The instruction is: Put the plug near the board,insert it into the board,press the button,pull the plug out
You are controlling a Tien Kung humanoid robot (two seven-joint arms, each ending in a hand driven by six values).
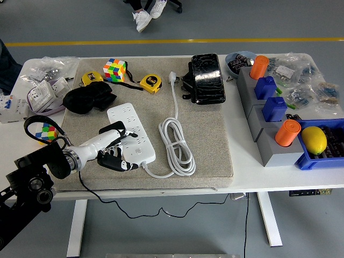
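White power strip (pixel 130 133), the board, lies on the grey mat (pixel 209 145) with its own plug (pixel 172 77) well beyond its far end, and the left hand (pixel 114 152), fingers curled downward holding nothing, touches its near-left edge, so I judge pressing the button comes next.

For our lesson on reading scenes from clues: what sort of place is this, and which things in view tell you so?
Probably a robotics lab or test workshop. A white table holds a mixed set of practice things: a power strip on a mat, tape measures, puzzle cubes, parts bins. The robot's left hand rests by the strip.
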